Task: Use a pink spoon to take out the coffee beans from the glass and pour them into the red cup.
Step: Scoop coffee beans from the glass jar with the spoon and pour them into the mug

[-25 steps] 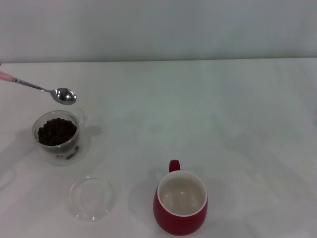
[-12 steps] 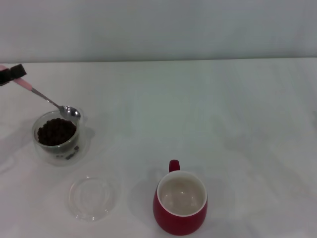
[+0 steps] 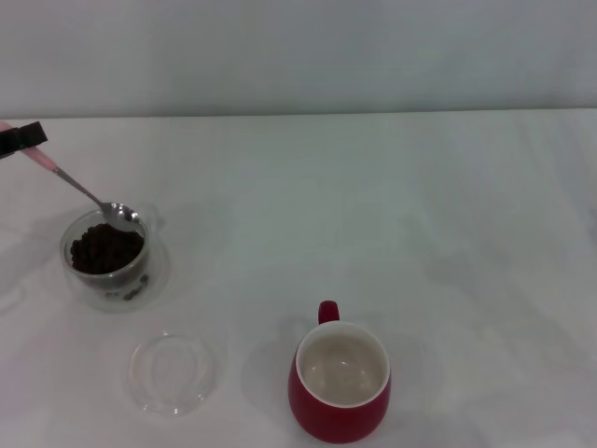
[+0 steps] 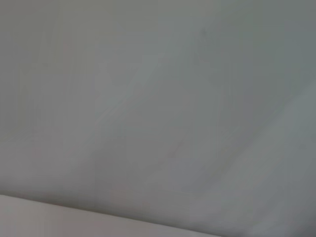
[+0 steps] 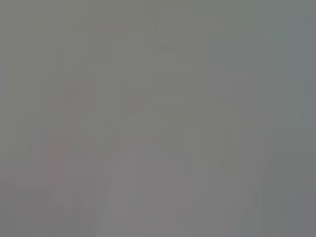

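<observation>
In the head view, my left gripper (image 3: 19, 140) shows only as a dark tip at the far left edge, shut on the pale pink handle of the pink spoon (image 3: 82, 189). The spoon slants down to the right, its silver bowl at the far rim of the glass (image 3: 105, 259), just above the coffee beans (image 3: 106, 248) heaped inside. The red cup (image 3: 340, 383) stands upright near the front, white inside, with no beans in it and its handle pointing away. My right gripper is out of view. The right wrist view shows only blank grey, the left one grey with a pale edge at the bottom.
A shallow clear glass dish (image 3: 173, 372) lies on the white table (image 3: 392, 215) in front of the glass and left of the red cup. A grey wall runs along the back of the table.
The spoon has tilted and come down from beside the glass, so its bowl now sits at the glass's far rim over the beans. My left gripper tip has come into view at the left edge.
</observation>
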